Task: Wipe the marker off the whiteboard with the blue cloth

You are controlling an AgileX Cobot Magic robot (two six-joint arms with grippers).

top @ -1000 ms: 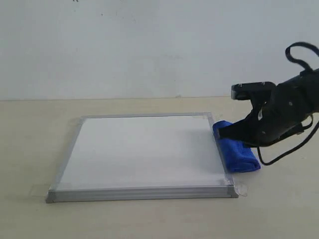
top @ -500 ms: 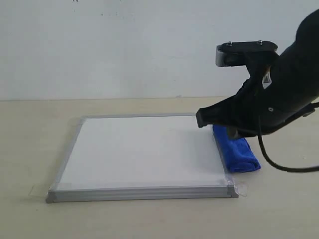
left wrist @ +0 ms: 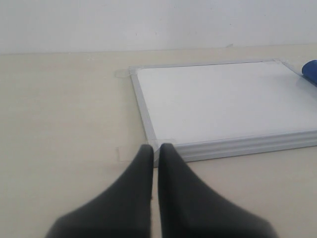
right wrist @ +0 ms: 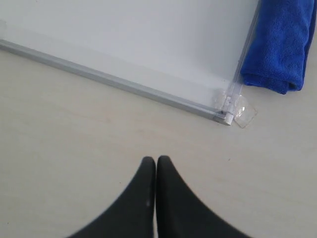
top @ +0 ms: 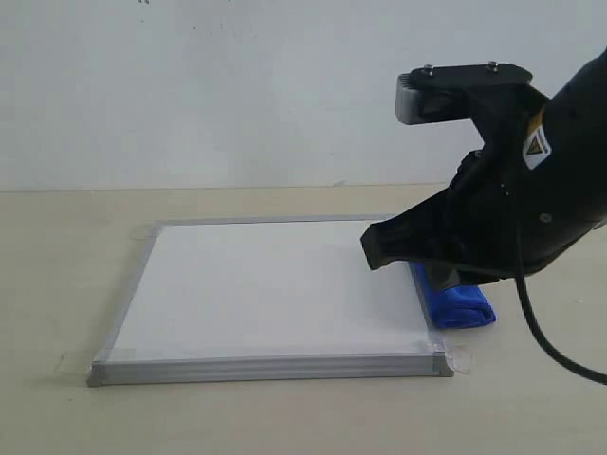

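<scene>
The right hand point(right wrist: 156, 163) is pinched shut on nothing and hangs above the table point(top: 57, 256) by the right edge of the whiteboard point(top: 275, 284). Its black arm hides the far end of the blue cloth point(top: 465, 305), which lies rolled on the table against that edge's frame, near a clear tape tab point(right wrist: 245, 113). The left hand point(left wrist: 154, 148), also closed and empty, hangs low near a board corner on the side away from the cloth.
</scene>
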